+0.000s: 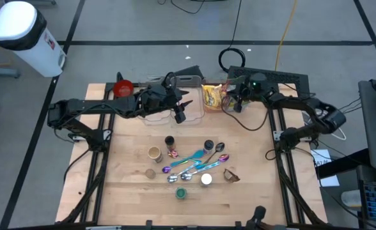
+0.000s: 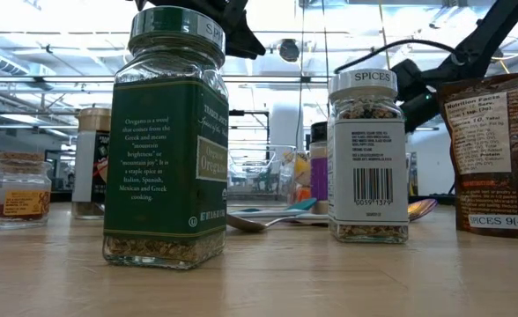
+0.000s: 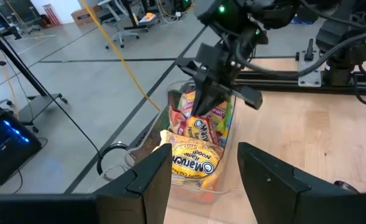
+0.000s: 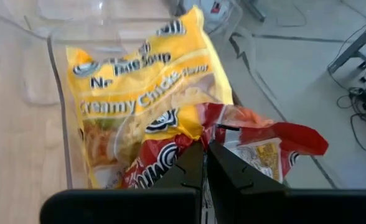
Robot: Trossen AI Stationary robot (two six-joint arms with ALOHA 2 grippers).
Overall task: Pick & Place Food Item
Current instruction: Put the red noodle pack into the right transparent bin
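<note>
Red ramen packet: in the clear plastic bin at the bench's far edge, beside a yellow creamy-chicken ramen packet. Right tool: fingers pressed together, pinching the red packet's crinkled edge inside the bin. Left tool: spread, holding nothing, hovering near the same bin. Progress, as judged: grasp and lift made; release outstanding. Right wrist view alone shows the pinch and flavour print. High view shows spoons and small jars mid-bench. Low view shows an oregano jar and a spices jar.
</note>
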